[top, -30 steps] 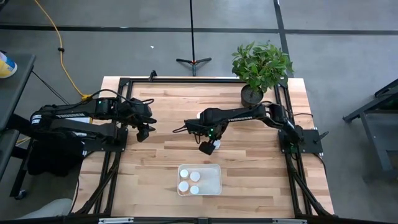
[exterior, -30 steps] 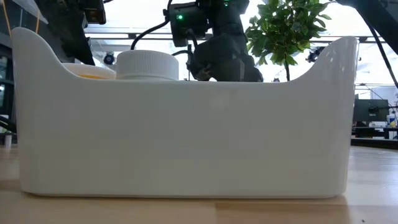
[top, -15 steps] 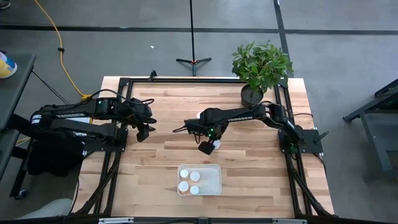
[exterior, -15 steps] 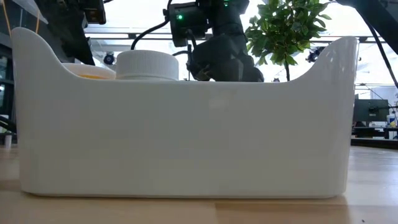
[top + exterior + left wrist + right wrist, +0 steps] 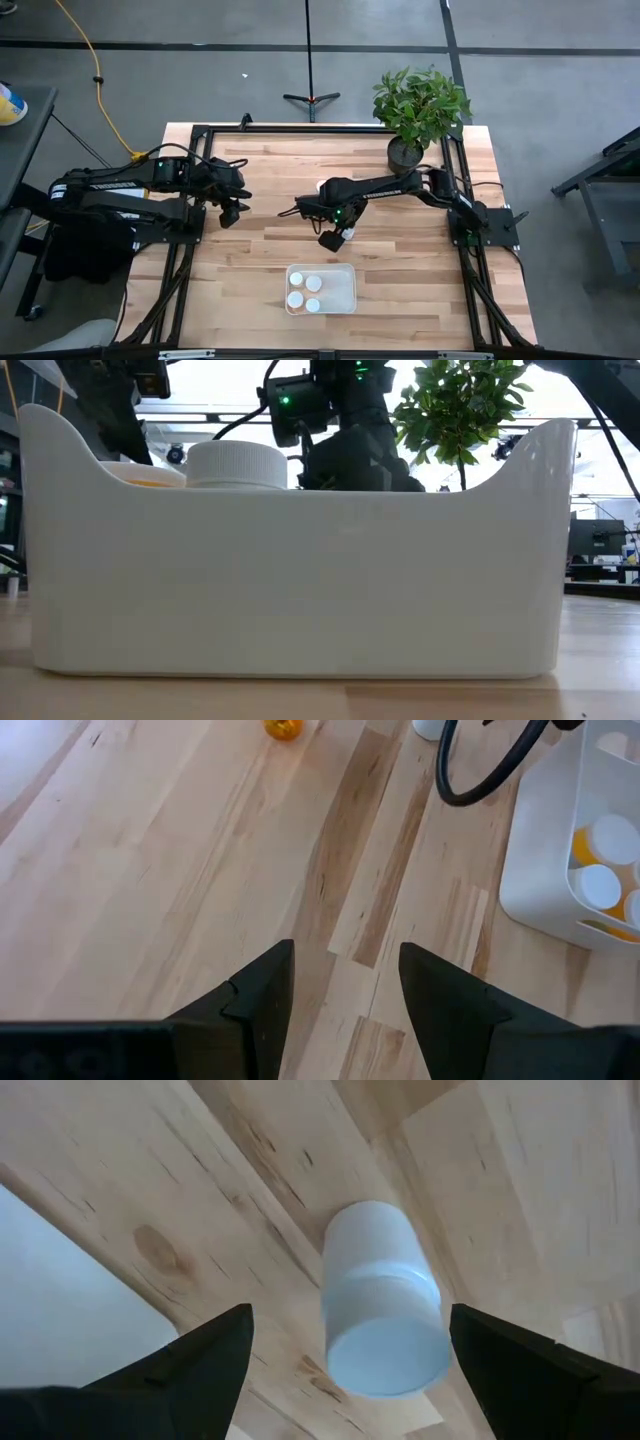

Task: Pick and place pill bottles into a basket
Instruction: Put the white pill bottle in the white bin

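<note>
The basket (image 5: 340,293) is a whitish tray near the table's front edge; it fills the low view (image 5: 300,580). White-capped pill bottles (image 5: 314,284) stand in it, and one cap (image 5: 237,465) shows above its wall. My right gripper (image 5: 333,238) is open at mid-table. Its fingers stand on either side of a white pill bottle (image 5: 383,1300) without touching it. The bottle rests on the wood, cap toward the wrist camera. My left gripper (image 5: 232,212) is open and empty above the table's left part. An orange bottle (image 5: 283,728) lies farther off.
A potted plant (image 5: 405,152) stands at the far right corner. A black frame (image 5: 200,130) runs along the table's edges. A black cable (image 5: 480,780) loops above the wood near the basket (image 5: 540,850). Bare wood lies between my left gripper and the basket.
My right gripper has sunk a little over the white bottle, as the low view shows. Its fingers stay apart.
</note>
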`<control>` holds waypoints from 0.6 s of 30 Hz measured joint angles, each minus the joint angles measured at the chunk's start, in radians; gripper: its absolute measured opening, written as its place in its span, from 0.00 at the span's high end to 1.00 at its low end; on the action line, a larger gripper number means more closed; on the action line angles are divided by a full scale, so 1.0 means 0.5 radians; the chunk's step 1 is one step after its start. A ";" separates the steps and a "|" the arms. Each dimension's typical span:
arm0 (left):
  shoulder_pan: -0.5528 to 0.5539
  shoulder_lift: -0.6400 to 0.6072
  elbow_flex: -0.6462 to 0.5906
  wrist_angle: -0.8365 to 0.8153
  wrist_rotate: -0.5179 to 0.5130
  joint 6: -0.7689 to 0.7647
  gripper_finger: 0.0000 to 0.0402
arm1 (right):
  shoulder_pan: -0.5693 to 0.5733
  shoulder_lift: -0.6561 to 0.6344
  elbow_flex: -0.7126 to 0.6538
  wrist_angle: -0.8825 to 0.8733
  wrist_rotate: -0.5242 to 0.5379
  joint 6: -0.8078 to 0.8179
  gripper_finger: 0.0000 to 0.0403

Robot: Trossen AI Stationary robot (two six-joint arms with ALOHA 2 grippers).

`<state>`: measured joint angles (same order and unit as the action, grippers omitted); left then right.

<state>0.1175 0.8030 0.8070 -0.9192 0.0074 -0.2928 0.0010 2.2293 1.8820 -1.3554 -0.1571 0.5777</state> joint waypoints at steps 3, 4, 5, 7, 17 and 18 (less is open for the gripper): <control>0.000 0.000 0.000 0.000 0.000 0.000 0.46 | 0.000 0.003 0.000 0.001 0.000 0.001 0.19; 0.000 0.000 0.000 0.000 0.000 0.000 0.46 | 0.000 0.003 0.000 0.004 0.001 0.001 0.19; 0.000 0.000 0.000 0.000 0.000 0.000 0.46 | 0.000 0.003 0.000 0.004 0.001 0.001 0.19; 0.000 0.000 0.000 0.000 0.000 0.000 0.46 | -0.001 0.003 0.000 0.006 0.009 0.000 0.19; 0.000 0.000 0.000 0.000 0.000 0.000 0.46 | -0.005 0.004 0.000 0.006 -0.012 -0.002 0.24; 0.000 0.000 0.000 0.000 0.000 0.000 0.46 | -0.005 0.004 0.000 0.005 -0.014 -0.002 0.25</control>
<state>0.1177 0.8028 0.8070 -0.9192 0.0074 -0.2928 -0.0017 2.2314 1.8820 -1.3528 -0.1643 0.5765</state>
